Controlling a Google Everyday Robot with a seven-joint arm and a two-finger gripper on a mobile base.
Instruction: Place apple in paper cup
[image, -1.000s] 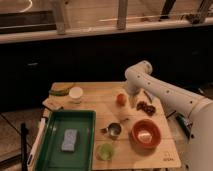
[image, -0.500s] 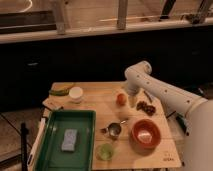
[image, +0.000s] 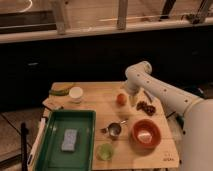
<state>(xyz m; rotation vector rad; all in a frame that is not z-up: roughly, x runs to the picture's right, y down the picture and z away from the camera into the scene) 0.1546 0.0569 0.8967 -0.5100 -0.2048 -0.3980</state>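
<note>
1. Centrally on the wooden table (image: 95, 107), the apple (image: 121, 99) is seen resting on the bare board, small, round and orange-red.
2. Just beside the apple, on its picture-right side, the gripper (image: 131, 102) is lowered close to the tabletop. Its fingers are held spread apart, and nothing is seen pinched between them. Whether the apple is touched cannot be told.
3. The gripper is carried by a white arm (image: 150, 82), which is bent at a rounded elbow above the table's far edge and runs back toward the picture's lower right.
4. A dark red grape cluster (image: 146, 107) is found near the gripper, on the side away from the apple.
5. The paper cup (image: 76, 94) is set upright, well apart from the apple, near the table's far picture-left corner. Its pale inside is visible.
6. A yellow-green object (image: 60, 89), possibly a banana, is laid just behind the paper cup.
7. Nearer the camera than the apple, a metal measuring cup (image: 115, 130) is placed with its handle pointed toward the far picture-right.
8. A red bowl (image: 146, 133) is seen beside it, and a translucent green cup (image: 105, 151) stands at the near edge.
9. The picture-left part of the table is taken up by a green tray (image: 55, 120), in which a blue-grey sponge (image: 69, 140) is laid.
</note>
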